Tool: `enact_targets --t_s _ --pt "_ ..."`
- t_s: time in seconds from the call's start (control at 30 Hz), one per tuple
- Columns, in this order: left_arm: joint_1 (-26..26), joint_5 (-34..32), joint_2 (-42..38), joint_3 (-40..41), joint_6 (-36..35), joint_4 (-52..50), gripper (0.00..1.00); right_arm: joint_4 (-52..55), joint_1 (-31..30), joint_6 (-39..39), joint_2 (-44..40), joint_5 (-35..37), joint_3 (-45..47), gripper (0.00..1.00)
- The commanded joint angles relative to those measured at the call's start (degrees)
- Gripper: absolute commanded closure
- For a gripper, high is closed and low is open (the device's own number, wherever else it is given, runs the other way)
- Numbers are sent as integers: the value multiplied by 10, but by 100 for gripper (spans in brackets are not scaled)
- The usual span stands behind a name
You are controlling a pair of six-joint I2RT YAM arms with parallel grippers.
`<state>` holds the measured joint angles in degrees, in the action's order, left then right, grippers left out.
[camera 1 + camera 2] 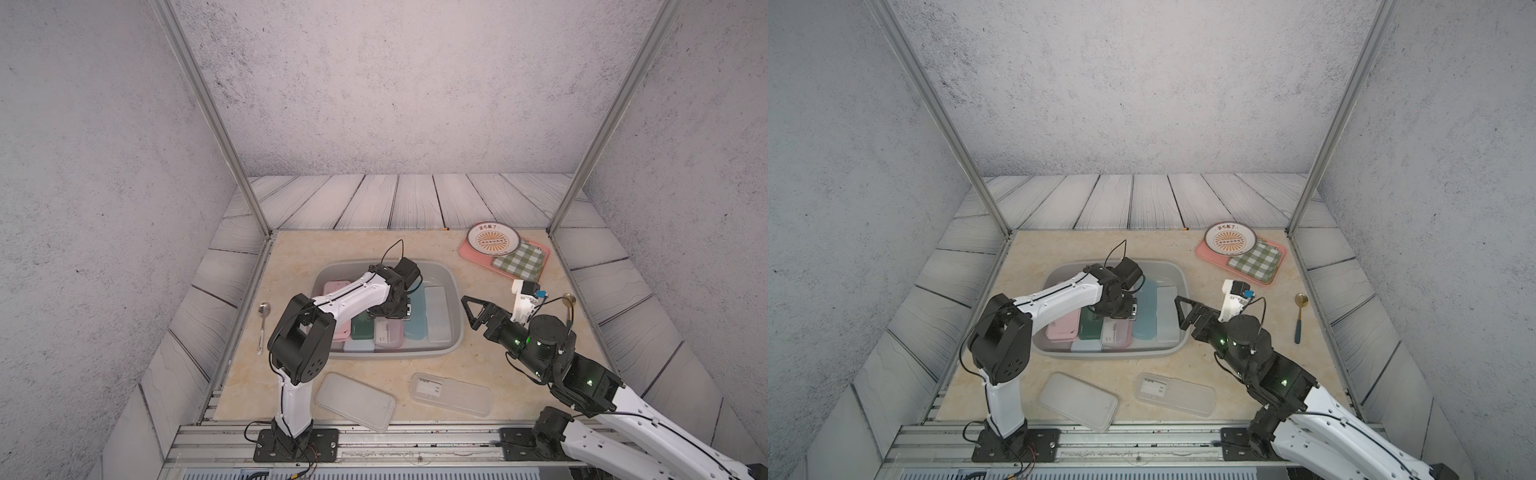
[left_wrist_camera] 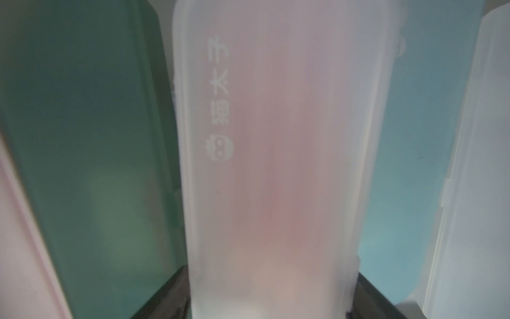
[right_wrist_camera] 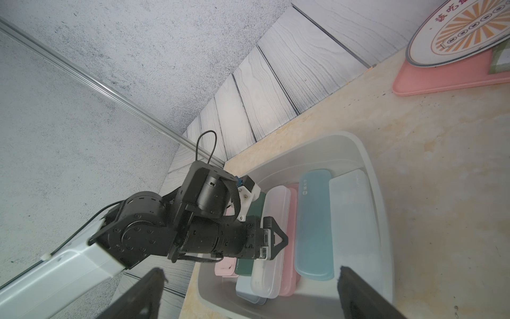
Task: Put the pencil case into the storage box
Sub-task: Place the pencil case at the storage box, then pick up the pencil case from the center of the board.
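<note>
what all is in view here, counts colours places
storage box: one, grey, table centre
pencil cases in the box: at least six; pink case, dark green case, frosted white case, pale blue case, blue case, clear case
frosted pencil cases: two, table, before the box
silver spoon: one, table's left edge
gold spoon: one, dark handle, table's right edge
tray: one, pink, far right corner
plate: one, white-orange, on the tray
checked cloth: one, green, on the tray
left gripper: black, in box, closed on frosted white case
right gripper: black, open, by box's right rim
</note>
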<state>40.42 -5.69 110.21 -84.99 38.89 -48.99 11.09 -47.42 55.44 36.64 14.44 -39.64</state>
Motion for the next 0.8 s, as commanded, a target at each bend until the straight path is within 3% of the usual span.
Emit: enact_targets --t_s 0.0,0.1,0.13,0.37,0.57,0.67,0.77 --pt "-5 17 17 -9 3 -1 28 25 1 -10 -21 6 4 1" --pt "-4 32 18 -18 2 -4 17 37 1 -15 -30 10 3 1" --pt "-4 35 16 -20 0 -4 2 41 1 -16 -33 11 3 1" --pt "-8 51 -21 -17 -20 -14 0 50 2 -24 -46 14 7 1" --pt "-12 56 -108 -12 -78 -29 0 83 1 -44 -31 8 -5 1" --pt "-17 42 -161 -8 -136 -25 0 121 1 -49 -15 12 -22 1" --pt "-18 39 -235 30 -265 18 0 157 1 -41 -3 12 -29 1"
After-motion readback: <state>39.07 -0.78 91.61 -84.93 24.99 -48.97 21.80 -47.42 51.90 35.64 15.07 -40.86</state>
